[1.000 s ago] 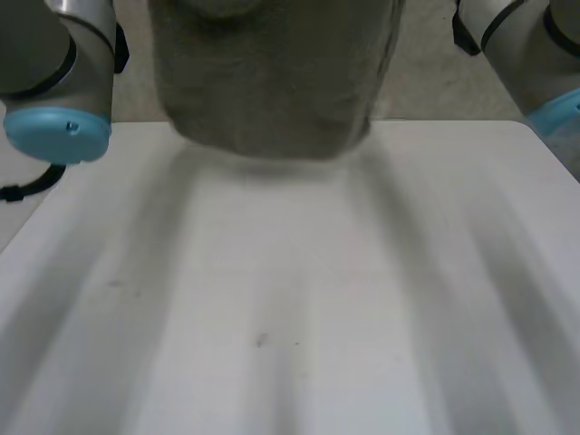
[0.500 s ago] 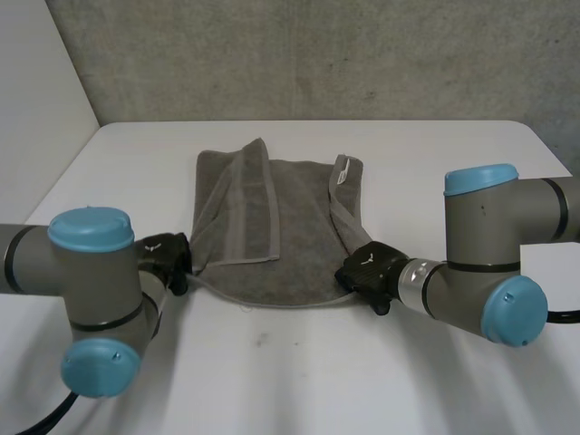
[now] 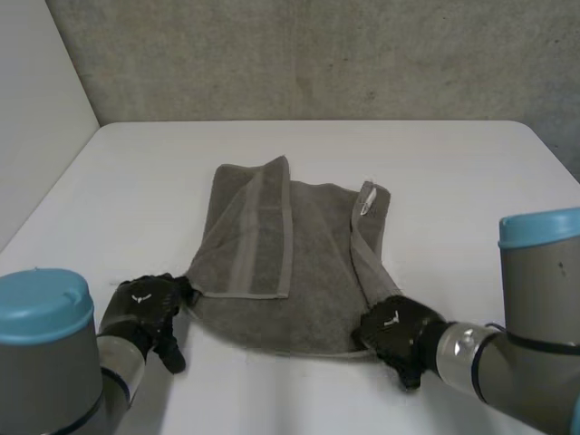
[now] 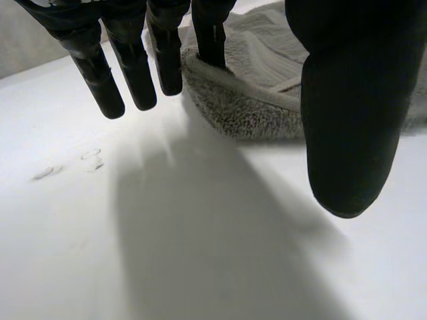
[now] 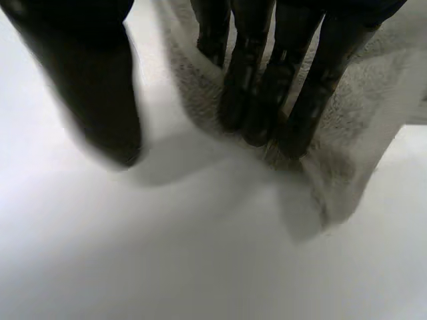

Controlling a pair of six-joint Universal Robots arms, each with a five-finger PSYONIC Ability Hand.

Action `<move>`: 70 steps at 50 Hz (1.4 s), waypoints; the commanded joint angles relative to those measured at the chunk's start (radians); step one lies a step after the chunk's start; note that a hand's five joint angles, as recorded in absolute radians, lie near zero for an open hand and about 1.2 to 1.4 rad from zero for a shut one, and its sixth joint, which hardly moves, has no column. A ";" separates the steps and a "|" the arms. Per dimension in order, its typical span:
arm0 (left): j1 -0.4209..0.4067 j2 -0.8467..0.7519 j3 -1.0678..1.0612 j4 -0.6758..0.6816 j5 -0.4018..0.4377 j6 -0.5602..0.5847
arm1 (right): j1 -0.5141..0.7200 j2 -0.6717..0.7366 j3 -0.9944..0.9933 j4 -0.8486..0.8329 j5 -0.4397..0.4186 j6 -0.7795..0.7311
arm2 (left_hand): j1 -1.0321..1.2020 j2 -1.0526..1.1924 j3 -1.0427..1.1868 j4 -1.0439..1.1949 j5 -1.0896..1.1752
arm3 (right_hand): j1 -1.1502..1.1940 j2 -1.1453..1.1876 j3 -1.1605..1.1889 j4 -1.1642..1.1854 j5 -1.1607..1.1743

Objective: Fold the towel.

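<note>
A white tabletop (image 3: 453, 181) is backed by a grey wall (image 3: 317, 54). A grey towel (image 3: 308, 263) is laid at its middle, partly folded. Its near corners are touched by the left robot hand (image 3: 149, 308) and right robot hand (image 3: 394, 331), both released.

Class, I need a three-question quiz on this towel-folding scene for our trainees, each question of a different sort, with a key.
1. True or false: the towel lies fully flat and unfolded on the table.
2. Multiple choice: the right robot hand is at the towel's A) far edge, B) near right corner, C) middle.
3. Fill in: the left robot hand has its fingers ___, not curled round the towel.
Key: 1 false, a side flap is folded over; 2 B; 3 straight.
</note>
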 commanded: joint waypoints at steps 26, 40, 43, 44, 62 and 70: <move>-0.180 -0.261 0.526 0.000 0.003 0.154 | -0.184 -0.211 0.232 -0.399 -0.015 0.172 | -0.151 -0.144 -0.145 -0.144 -0.141 | -0.404 -0.405 -0.400 -0.414 -0.396; -0.181 -0.454 0.725 -0.040 0.080 0.154 | -0.170 -0.213 0.258 -0.396 -0.058 0.139 | -0.133 -0.126 -0.127 -0.127 -0.123 | 0.145 0.144 0.150 0.136 0.153; -0.183 -0.477 0.748 -0.047 0.124 0.153 | -0.170 -0.208 0.258 -0.396 -0.056 0.125 | -0.131 -0.123 -0.124 -0.124 -0.120 | 0.145 0.144 0.149 0.136 0.153; -0.186 -0.486 0.759 -0.047 0.141 0.151 | -0.170 -0.206 0.260 -0.396 -0.054 0.117 | -0.122 -0.115 -0.116 -0.115 -0.111 | 0.148 0.147 0.152 0.138 0.156; -0.191 -0.580 0.859 -0.130 0.156 0.145 | -0.168 -0.200 0.270 -0.397 -0.062 0.068 | -0.101 -0.094 -0.095 -0.094 -0.091 | 0.632 0.630 0.636 0.622 0.639; -0.204 -0.572 0.859 -0.153 0.184 0.134 | -0.168 -0.179 0.272 -0.397 -0.058 0.049 | -0.101 -0.094 -0.095 -0.094 -0.091 | 0.632 0.630 0.636 0.622 0.639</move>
